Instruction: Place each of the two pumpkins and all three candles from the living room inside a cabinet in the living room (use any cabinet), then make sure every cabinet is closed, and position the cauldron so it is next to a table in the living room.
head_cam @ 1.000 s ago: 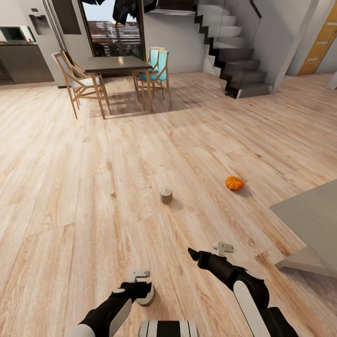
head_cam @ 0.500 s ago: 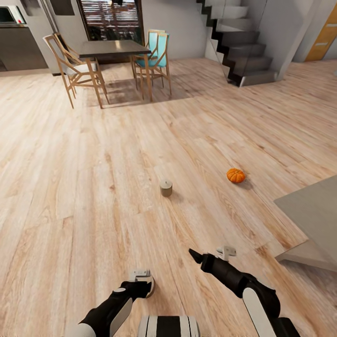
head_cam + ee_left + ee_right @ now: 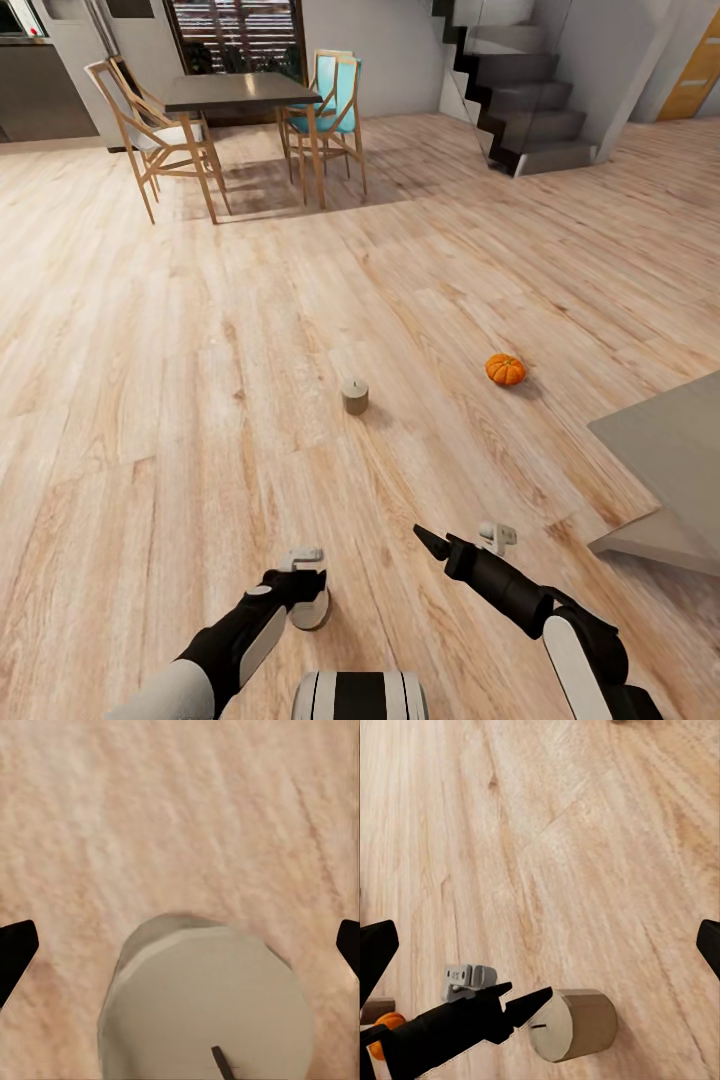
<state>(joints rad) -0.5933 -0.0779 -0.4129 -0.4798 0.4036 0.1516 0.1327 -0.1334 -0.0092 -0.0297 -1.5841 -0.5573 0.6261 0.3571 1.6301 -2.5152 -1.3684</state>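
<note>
A beige-grey candle point(image 3: 354, 396) stands on the wood floor ahead of me, and an orange pumpkin point(image 3: 505, 369) lies further right. My left gripper point(image 3: 305, 588) hangs open, pointing down over a second candle point(image 3: 313, 611) close to my base. In the left wrist view that candle point(image 3: 202, 1005) and its wick sit between the spread fingertips point(image 3: 15, 949). My right gripper point(image 3: 428, 541) is open and empty over bare floor, right of the left one. The right wrist view shows the left gripper point(image 3: 525, 1003) at the candle point(image 3: 577, 1024), with a sliver of orange pumpkin point(image 3: 388, 1021) behind the arm.
A grey low table point(image 3: 665, 455) juts in at the right. A dark dining table point(image 3: 240, 92) with wooden chairs point(image 3: 150, 140) stands at the back, and a staircase point(image 3: 530, 110) rises at the back right. Wood floor spreads between me and them.
The whole head view has shifted as the camera moved. The left gripper stays open over the near candle. The right arm has shifted slightly to the right.
</note>
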